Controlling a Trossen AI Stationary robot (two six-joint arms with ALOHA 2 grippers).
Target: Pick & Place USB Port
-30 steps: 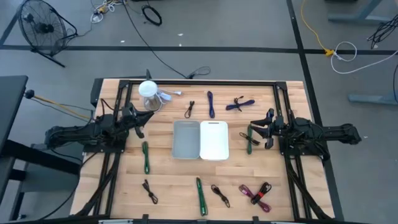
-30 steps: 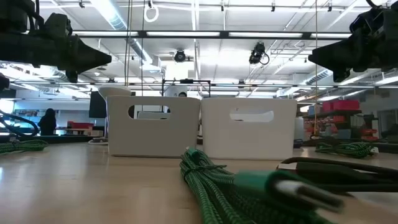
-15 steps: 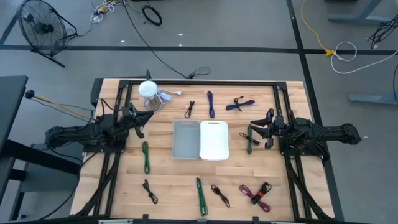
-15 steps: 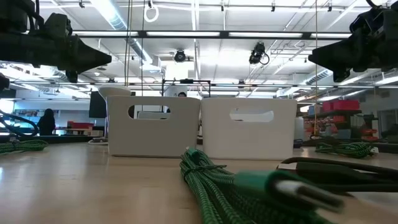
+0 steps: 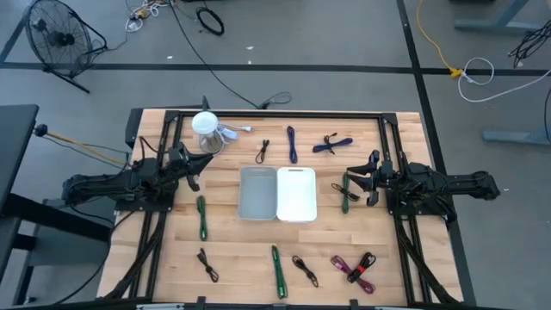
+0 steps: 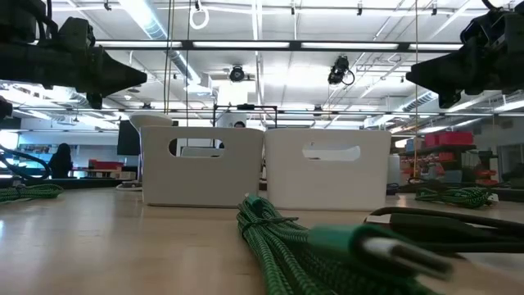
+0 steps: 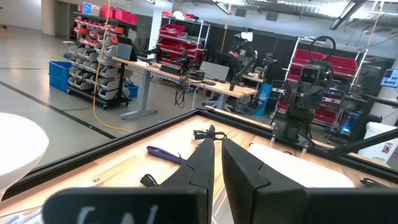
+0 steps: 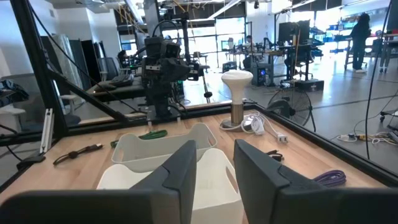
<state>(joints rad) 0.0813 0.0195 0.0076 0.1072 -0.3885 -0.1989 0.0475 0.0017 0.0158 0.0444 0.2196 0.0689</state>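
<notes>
Several short USB cables lie flat on the wooden table: green ones [image 5: 201, 215] [image 5: 345, 191] [image 5: 277, 269], black ones [image 5: 207, 263] [image 5: 304, 269] [image 5: 263, 151], purple ones [image 5: 292, 142] [image 5: 331, 144] and a red-purple bundle [image 5: 357, 267]. A grey bin [image 5: 257, 193] and a white bin [image 5: 297, 193] stand side by side at the table's middle. My left gripper [image 5: 195, 169] [image 7: 217, 144] hovers left of the bins, fingers nearly together. My right gripper [image 5: 353, 183] [image 8: 214, 146] hovers right of them, above the green cable, open. Neither holds anything.
A white mushroom-shaped lamp [image 5: 205, 129] [image 8: 236, 93] with a white plug and cord [image 5: 234, 131] stands at the far left. A black frame [image 5: 275, 114] rims the table. The nearest green cable [image 6: 282, 242] lies in front of the bins [image 6: 202, 164] [image 6: 327, 168]. Bare wood [image 5: 241, 250] shows near the front edge.
</notes>
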